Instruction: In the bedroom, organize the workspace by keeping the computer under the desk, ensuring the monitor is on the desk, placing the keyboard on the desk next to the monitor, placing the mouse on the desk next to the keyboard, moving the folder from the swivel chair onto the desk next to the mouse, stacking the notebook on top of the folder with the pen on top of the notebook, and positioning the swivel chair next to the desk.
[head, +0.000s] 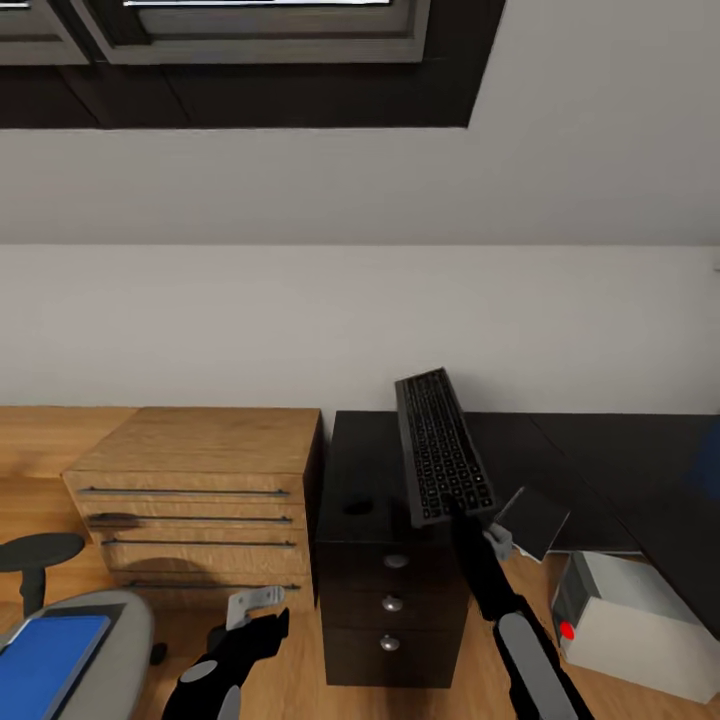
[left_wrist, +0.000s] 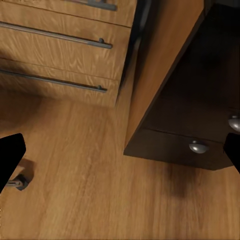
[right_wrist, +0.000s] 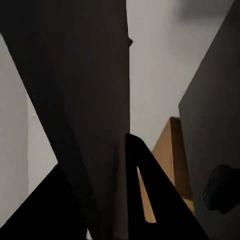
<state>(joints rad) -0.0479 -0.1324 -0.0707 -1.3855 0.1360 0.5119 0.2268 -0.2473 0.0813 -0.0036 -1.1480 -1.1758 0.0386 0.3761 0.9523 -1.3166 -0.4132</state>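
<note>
**Ana:** Nearest the head camera, low at the left, sits the swivel chair (head: 95, 650) with the blue folder (head: 45, 660) flat on its seat. Just right of it hangs the left claw (head: 255, 610), idle over the wooden floor (left_wrist: 85, 190); its 2 fingers stand apart with nothing between them.

**Ben:** And beyond that?

**Ana:** A light wooden chest of drawers (head: 200, 490), then the black drawer unit with 3 round silver knobs that carries the end of the worktop (head: 365, 470). Over that end the right claw (head: 462, 512) is clamped on the near short edge of the keyboard (head: 442, 450), which is lifted and tilted, its far end raised toward the wall (head: 360, 320). I judge it clear of the worktop, though I cannot be sure. At the far right the computer (head: 625, 625) rests on the floor beneath the worktop.

**Ben:** So the step in hand is setting the keyboard down?

**Ana:** I think so. A 1-edge grip on a long flat thing lets it swing, so level it first, keys up, then lower slowly until the whole underside meets the worktop before releasing. The monitor's place should guide where it lands. Keep it well in from the edge above the drawers.
</note>
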